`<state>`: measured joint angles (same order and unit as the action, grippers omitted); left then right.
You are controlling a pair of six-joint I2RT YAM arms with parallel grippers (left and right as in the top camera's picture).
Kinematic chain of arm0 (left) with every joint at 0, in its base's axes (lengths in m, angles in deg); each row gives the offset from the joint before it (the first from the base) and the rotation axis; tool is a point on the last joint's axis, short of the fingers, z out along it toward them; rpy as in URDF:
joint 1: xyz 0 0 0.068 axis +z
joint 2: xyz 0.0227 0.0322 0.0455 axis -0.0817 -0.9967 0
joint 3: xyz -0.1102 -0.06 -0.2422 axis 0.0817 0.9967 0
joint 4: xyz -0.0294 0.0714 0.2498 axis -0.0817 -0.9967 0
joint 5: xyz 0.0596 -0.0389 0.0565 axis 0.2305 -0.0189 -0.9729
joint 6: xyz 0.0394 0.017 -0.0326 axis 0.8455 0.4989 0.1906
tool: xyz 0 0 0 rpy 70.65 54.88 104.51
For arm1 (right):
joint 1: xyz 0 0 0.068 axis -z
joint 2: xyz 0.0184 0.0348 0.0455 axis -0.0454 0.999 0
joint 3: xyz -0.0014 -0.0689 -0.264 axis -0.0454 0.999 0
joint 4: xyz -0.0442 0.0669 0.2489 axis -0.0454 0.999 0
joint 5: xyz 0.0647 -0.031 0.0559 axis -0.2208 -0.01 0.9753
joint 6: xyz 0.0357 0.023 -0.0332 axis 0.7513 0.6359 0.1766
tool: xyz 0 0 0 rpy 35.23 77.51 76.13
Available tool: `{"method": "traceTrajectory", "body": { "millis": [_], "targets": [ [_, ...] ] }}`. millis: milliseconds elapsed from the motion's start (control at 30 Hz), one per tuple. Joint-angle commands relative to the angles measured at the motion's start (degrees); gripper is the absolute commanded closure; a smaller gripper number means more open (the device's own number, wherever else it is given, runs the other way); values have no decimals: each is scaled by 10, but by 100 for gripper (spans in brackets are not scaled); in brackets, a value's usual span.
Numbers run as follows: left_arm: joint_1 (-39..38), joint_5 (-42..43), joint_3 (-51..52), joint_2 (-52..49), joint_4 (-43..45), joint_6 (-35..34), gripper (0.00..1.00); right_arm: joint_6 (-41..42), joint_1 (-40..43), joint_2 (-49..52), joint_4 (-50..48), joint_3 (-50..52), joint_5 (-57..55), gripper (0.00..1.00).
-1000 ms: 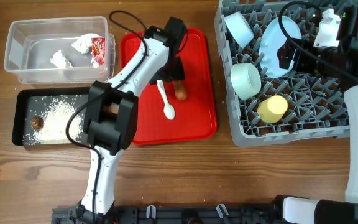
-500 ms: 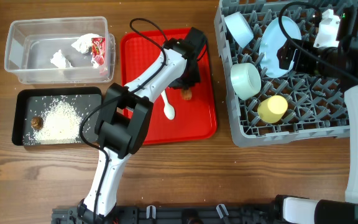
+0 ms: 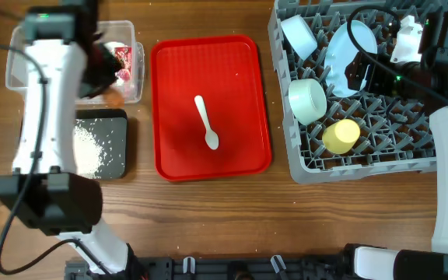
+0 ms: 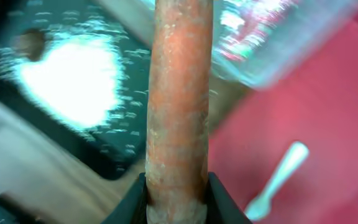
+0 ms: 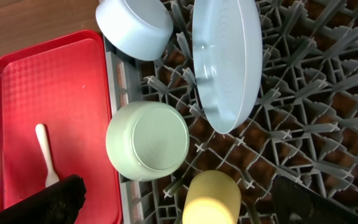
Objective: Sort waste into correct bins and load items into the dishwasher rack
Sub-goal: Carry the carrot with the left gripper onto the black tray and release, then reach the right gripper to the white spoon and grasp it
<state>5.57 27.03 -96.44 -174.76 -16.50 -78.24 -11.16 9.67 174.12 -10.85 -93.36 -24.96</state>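
Now the long orange carrot [image 4: 178,93] is clamped lengthwise between the left fingers [image 4: 129,208], jutting out ahead of them. Behind-left lies the shallow black tray [image 4: 114,149] of white rice-like grains [image 4: 73,81]. Best to centre over it and lower before releasing, staying clear of the clear plastic tub [image 4: 278,53] ahead of the tray. The right fingers [image 5: 42,199] are spread and empty.
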Motion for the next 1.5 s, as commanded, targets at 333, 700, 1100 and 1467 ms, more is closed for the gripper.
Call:
{"method": "traceTrajectory", "body": {
  "millis": [333, 700, 1100, 1467],
  "targets": [
    [188, -22, 298, 14, 190, -219, 88, 6, 2, -9, 7, 4, 1, 1],
    [181, -16, 500, 12, 440, -235, 54, 6, 2, -9, 7, 4, 1, 0],
    [181, 26, 462, 104, 371, -142, 31, 6, 2, -9, 3, 4, 1, 1],
    [140, 81, 462, 214, 337, -53, 1, 6, 2, -9, 2, 4, 2, 0]
  ]
}}
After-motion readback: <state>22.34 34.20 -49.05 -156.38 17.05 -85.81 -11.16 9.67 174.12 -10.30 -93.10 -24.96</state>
